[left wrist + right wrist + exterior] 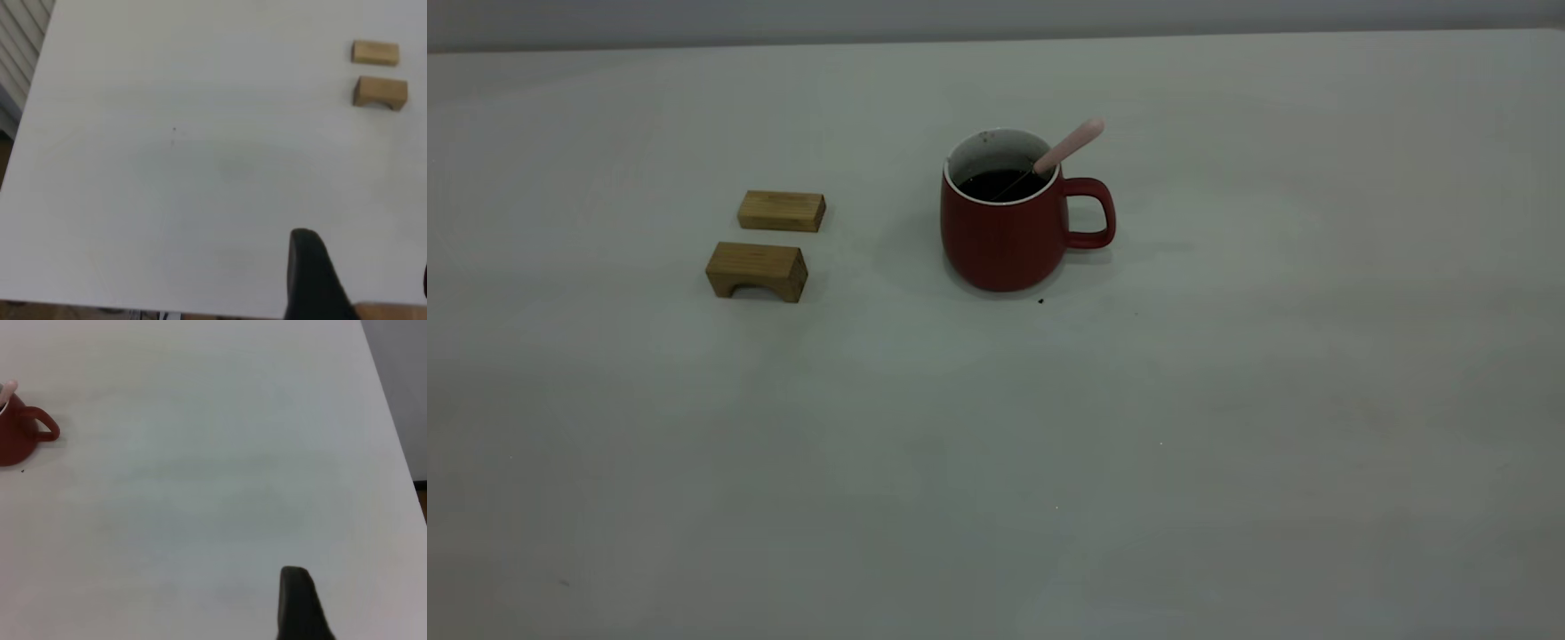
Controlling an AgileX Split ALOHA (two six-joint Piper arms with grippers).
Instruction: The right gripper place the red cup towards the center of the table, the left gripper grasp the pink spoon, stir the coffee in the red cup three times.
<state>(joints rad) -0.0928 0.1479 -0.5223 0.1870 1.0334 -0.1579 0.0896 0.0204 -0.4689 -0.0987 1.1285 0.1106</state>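
The red cup (1005,227) stands mid-worktop (1227,427), the pink spoon (1069,147) resting in its coffee (1002,184), well apart from both end effectors. Stirring looks done. Neither effector's grip state can be told.

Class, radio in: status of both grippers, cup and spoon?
Both grippers off at the table edges, holding nothing. Spoon stands in the coffee-filled cup. Nothing in the way.

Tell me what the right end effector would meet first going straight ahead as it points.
Probably only bare pale grey tabletop; the dark red ceramic mug sits well off to one side.
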